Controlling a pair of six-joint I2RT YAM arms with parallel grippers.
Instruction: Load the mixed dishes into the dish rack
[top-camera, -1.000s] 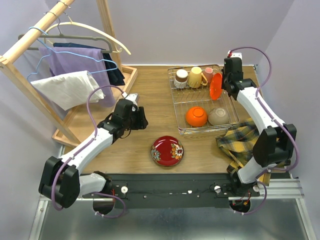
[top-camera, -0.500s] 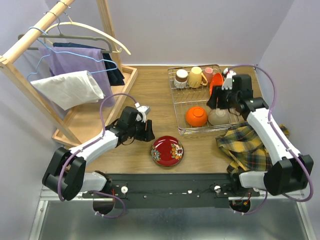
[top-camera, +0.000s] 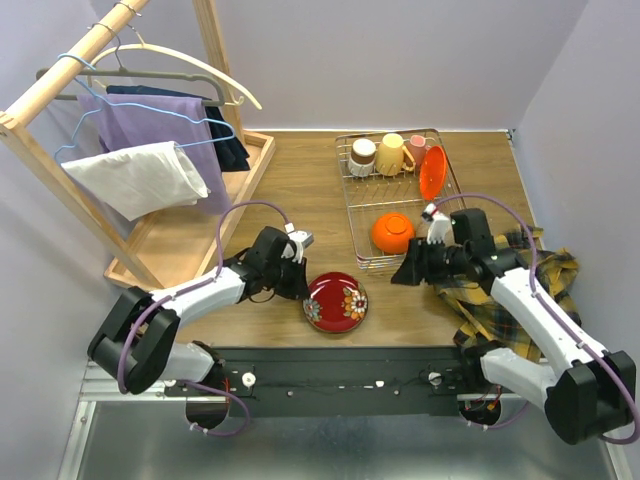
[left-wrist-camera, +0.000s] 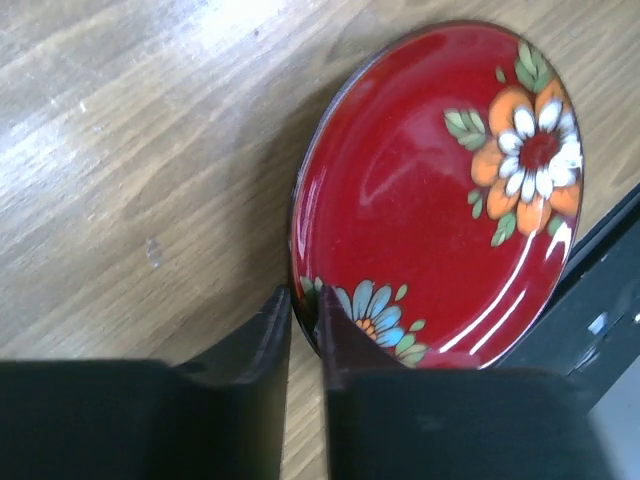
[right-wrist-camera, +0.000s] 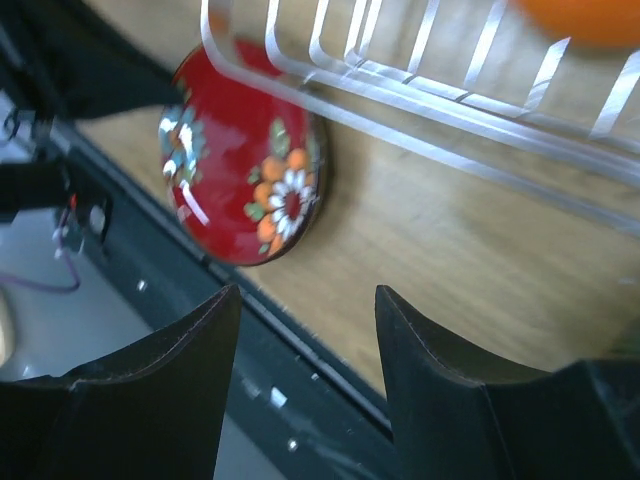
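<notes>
Left gripper (left-wrist-camera: 305, 300) nips the plate (left-wrist-camera: 430, 200) by its rim.
The plate lies at the table's (top-camera: 300, 190) near edge. The right gripper (right-wrist-camera: 307, 295) hangs spread and empty before the rack (top-camera: 347, 200), which holds bowls (top-camera: 393, 232) and mugs (top-camera: 392, 153).

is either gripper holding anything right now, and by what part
The left gripper pinches the red flowered plate by its rim; the right gripper is open and holds nothing.

Red flowered plate (left-wrist-camera: 420, 220), orange bowl (top-camera: 393, 232)
</notes>
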